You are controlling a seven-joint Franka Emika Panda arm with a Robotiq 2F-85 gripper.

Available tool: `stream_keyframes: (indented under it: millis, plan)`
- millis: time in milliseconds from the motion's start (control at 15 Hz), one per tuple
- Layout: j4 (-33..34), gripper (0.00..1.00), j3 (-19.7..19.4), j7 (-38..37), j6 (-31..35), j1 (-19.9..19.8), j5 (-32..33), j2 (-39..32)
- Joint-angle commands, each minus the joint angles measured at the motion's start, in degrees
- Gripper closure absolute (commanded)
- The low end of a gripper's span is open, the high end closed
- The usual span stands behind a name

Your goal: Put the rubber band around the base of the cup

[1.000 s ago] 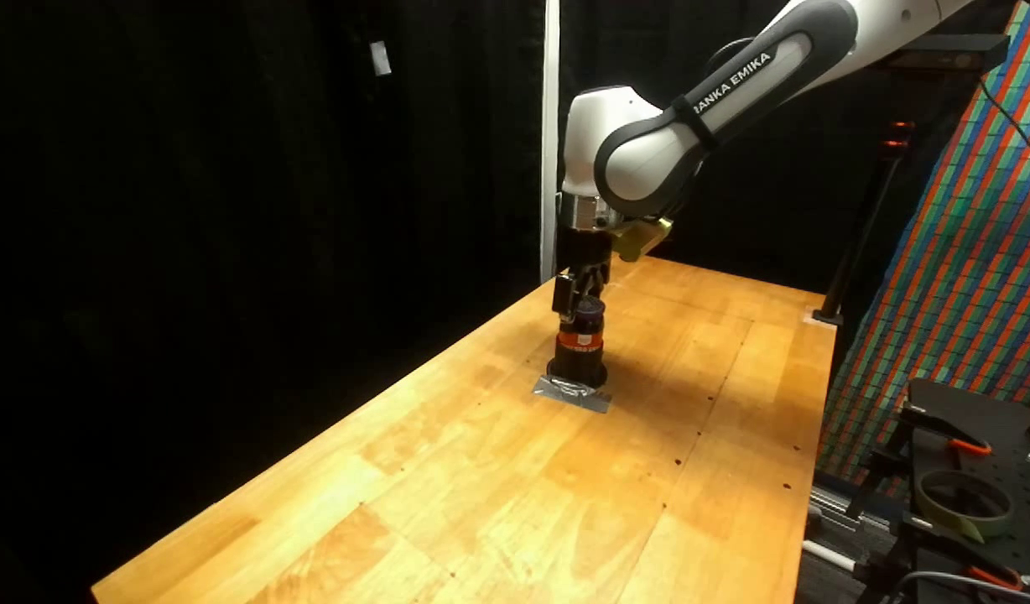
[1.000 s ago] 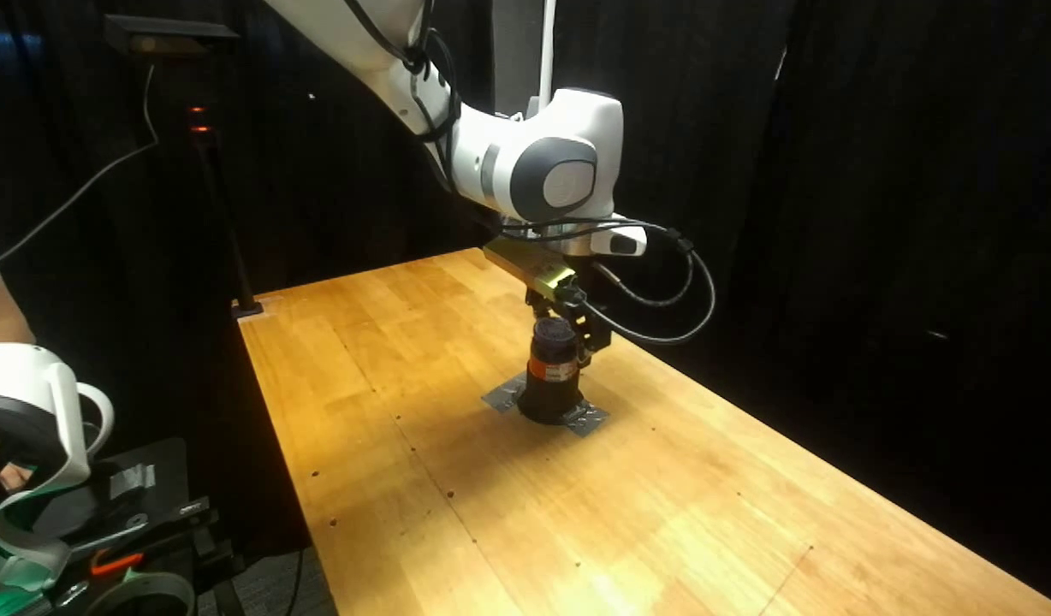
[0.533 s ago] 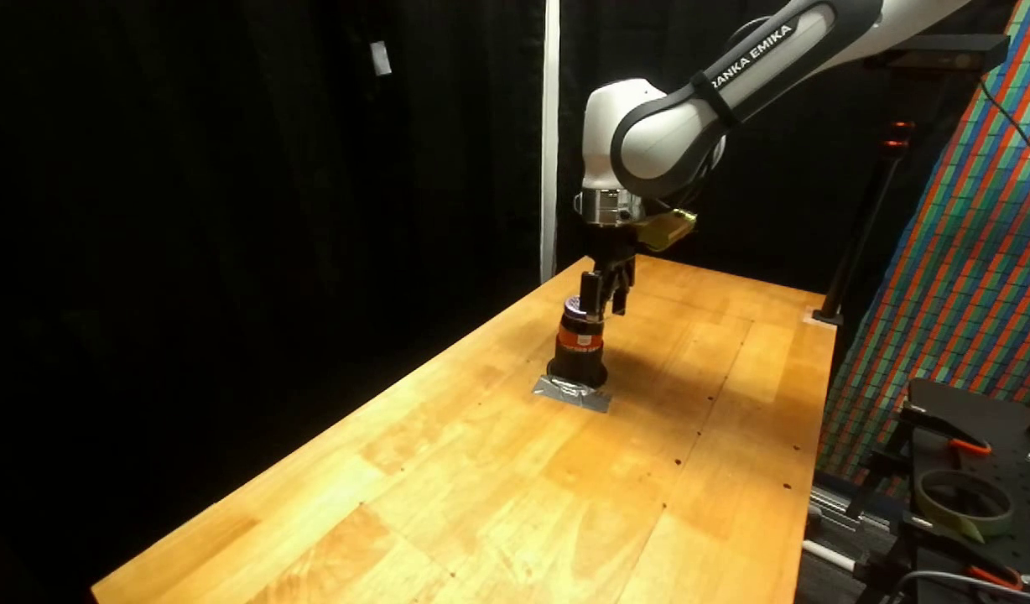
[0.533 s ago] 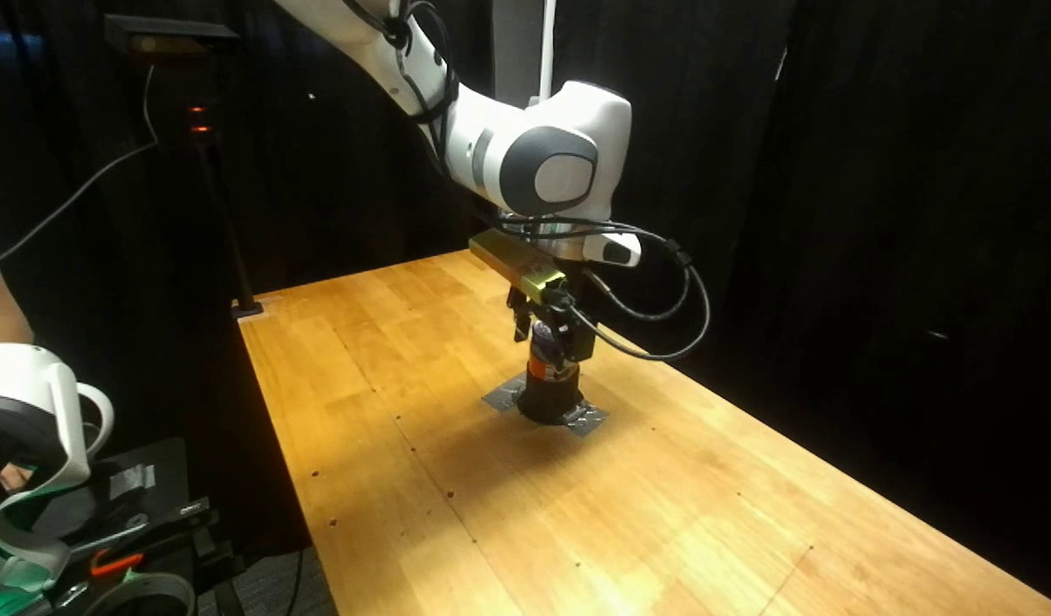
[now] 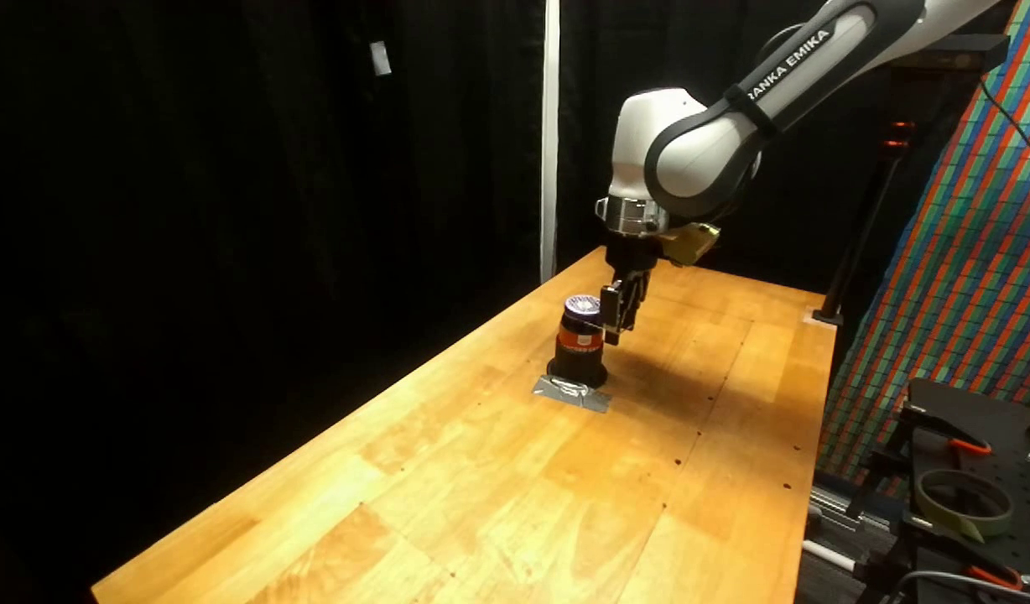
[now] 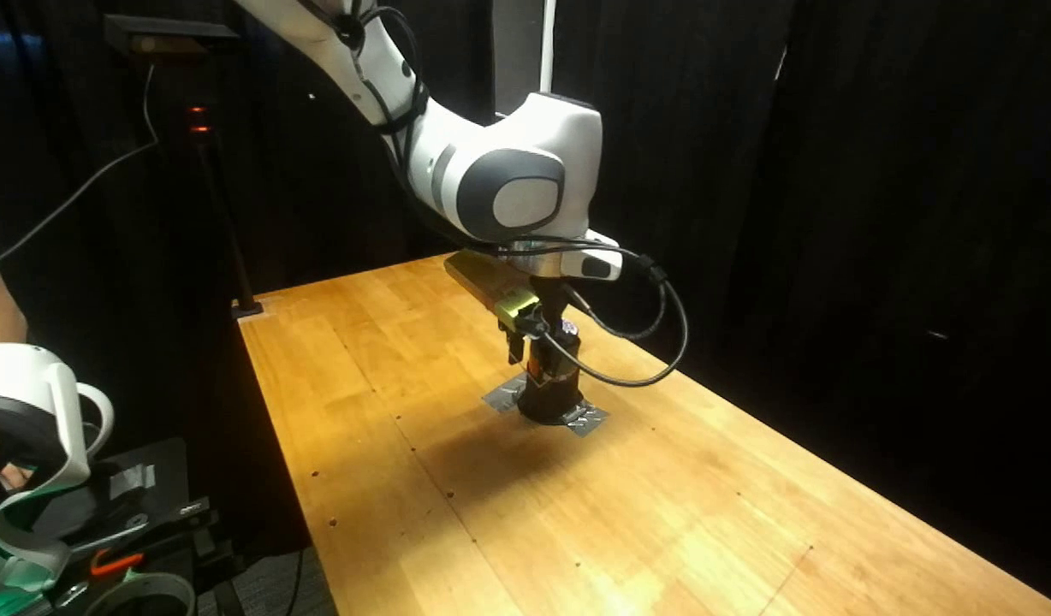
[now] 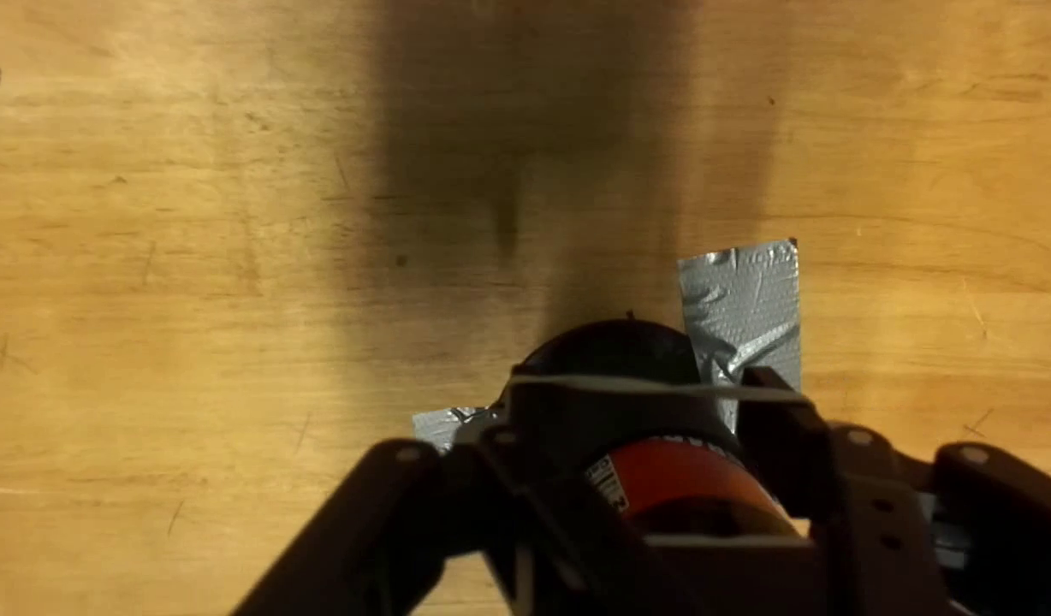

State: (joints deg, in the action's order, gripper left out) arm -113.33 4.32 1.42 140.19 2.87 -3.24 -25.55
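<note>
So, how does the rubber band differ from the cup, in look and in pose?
The rubber band is thin, while the cup is bulky. The rubber band is plain and pale; the cup is mostly dark and orange-labelled. The rubber band is stretched across the open hand, whereas the cup stands upright on the table. Both show in the wrist view.

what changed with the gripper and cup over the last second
In an exterior view the gripper has moved right and slightly down, now right of the cup. The rubber band spans the gripper's spread fingers; whether it did before is unclear. No grasp or release shows. The cup stays upright, the silver tape at its base unmoved.
</note>
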Motion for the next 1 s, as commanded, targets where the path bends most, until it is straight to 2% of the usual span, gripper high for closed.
stream_keyframes:
  millis: [0,200,333,467,533,600,800,933]
  plan:
    - [-11.34,0.65,0.58,1.06,13.25,0.2,-0.11,6.03]
    - [-18.18,0.87,1.33,1.09,26.68,0.01,-0.39,8.25]
    - [-22.3,0.94,2.34,1.34,35.04,-0.67,-0.9,9.31]
    - [-25.8,0.96,3.71,0.89,44.21,-1.67,-1.2,9.53]
    - [-27.17,0.91,5.16,1.22,49.1,-2.94,-1.76,9.07]
    - [-28.34,0.93,6.42,0.61,52.7,-4.05,-1.17,8.79]
    - [-30.99,0.89,11.6,-2.59,63.6,-9.18,1.84,6.88]
    - [-32.51,0.9,13.25,-4.2,69.68,-11.39,3.98,5.9]
